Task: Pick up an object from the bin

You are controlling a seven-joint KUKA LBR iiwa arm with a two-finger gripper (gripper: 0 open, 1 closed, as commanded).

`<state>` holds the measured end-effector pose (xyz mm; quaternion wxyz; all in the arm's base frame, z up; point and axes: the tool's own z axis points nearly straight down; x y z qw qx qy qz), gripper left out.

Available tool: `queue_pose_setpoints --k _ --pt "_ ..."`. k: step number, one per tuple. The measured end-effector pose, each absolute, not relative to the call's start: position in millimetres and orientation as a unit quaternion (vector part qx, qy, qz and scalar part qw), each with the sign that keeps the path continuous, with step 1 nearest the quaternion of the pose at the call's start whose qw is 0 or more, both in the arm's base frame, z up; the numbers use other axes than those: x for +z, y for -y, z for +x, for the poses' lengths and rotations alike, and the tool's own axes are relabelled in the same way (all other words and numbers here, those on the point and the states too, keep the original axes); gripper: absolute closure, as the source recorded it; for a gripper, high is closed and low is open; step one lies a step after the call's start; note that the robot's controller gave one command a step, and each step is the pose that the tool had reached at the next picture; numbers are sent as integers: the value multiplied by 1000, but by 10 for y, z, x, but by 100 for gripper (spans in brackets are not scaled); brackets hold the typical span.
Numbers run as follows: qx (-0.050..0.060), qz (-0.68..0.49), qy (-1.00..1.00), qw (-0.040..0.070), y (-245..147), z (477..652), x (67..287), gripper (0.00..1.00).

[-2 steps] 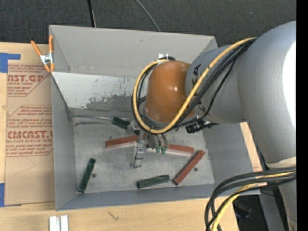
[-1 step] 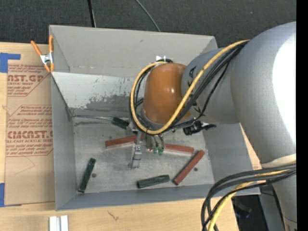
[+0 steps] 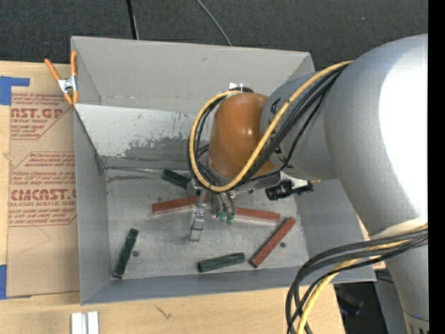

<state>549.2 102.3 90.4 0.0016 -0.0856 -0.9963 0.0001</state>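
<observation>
My gripper [image 3: 211, 220] hangs low over the middle of the bin floor, under the arm's orange cover, and looks open with nothing visible between its fingers. A silver fingertip [image 3: 197, 228] points down just right of a flat red-brown stick [image 3: 174, 205]. On the gripper's other side lies a second red-brown stick [image 3: 259, 216], its near end by the other finger. A dark green stick [image 3: 221, 261] lies in front of the gripper, apart from it.
A third red-brown stick [image 3: 272, 242] lies slanted at the front right. One dark green stick [image 3: 126, 252] rests by the front left wall, and another [image 3: 175, 178] near the back wall. The arm covers the bin's right side.
</observation>
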Motion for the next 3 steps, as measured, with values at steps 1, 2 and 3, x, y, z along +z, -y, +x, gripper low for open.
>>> queue_pose_setpoints --k 1,2,3 --pt "-1 -62 998 -1 -1133 5661 707 100" --pt "-1 -62 998 -1 -1132 5661 707 100" --pt "0 -87 996 0 -1068 5475 1748 100"
